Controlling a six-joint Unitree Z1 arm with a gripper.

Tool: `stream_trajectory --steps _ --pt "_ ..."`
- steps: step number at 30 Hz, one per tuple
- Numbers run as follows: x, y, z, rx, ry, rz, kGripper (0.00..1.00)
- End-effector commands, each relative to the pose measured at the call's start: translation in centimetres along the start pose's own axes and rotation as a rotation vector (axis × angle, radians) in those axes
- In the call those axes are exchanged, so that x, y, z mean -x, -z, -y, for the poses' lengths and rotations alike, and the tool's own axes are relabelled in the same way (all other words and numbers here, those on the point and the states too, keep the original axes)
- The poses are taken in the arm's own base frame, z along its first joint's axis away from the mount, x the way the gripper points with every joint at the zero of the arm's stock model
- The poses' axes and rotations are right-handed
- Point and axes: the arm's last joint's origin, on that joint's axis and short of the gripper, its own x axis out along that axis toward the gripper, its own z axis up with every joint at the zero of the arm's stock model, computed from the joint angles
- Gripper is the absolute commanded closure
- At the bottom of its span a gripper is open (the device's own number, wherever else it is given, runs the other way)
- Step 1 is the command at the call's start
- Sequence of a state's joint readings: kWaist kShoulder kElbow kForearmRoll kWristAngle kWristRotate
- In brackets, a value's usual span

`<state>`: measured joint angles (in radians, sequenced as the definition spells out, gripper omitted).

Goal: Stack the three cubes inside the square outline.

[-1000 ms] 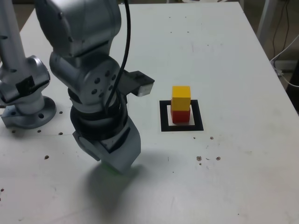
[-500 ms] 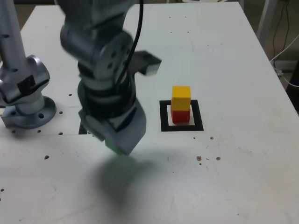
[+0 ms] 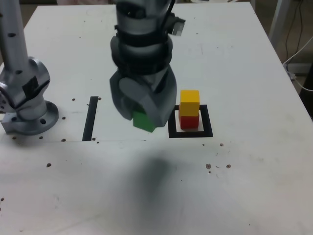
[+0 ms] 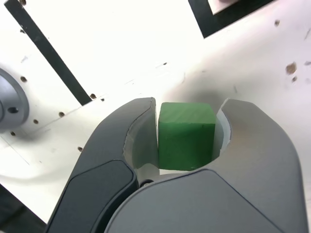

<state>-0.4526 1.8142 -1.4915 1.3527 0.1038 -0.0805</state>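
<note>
My gripper (image 3: pixel 145 117) hangs above the table, shut on the green cube (image 3: pixel 143 121), which sits between the two grey jaws in the wrist view, green cube (image 4: pixel 186 135). In the exterior view the yellow cube (image 3: pixel 190 102) rests on the red cube (image 3: pixel 188 121) inside the black square outline (image 3: pixel 190 132). The held cube hovers just off the outline's left side in the exterior view. A corner of the square outline (image 4: pixel 228 14) shows in the wrist view.
A straight black strip (image 3: pixel 90 118) lies on the white table (image 3: pixel 244 73) at the exterior view's left. The arm's grey base (image 3: pixel 27 98) stands at the far left edge. Cables hang off the table's right side.
The gripper has risen from the table's near left and swung right toward the stack, carrying the green cube. The black strip, earlier hidden by the arm, is now uncovered.
</note>
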Motion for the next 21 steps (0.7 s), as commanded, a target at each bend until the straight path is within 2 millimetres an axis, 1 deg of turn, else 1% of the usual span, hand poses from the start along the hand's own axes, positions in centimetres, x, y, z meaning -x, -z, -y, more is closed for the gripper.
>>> stream_trajectory --steps 1,4,8,12,16,21 --pt "0.2 -0.2 -0.8 0.037 0.004 0.008 0.97" --pt "0.3 -0.4 -2.3 0.096 0.0 0.013 0.97" --pt "1.0 -0.6 -4.7 0.165 -0.012 0.007 0.97" --pt "1.6 -0.9 -6.4 0.215 -0.012 -0.003 0.97" --pt "1.8 -1.2 -7.4 0.248 0.002 -0.004 0.97" --pt "1.6 -1.9 -7.8 0.272 0.023 -0.011 0.97"
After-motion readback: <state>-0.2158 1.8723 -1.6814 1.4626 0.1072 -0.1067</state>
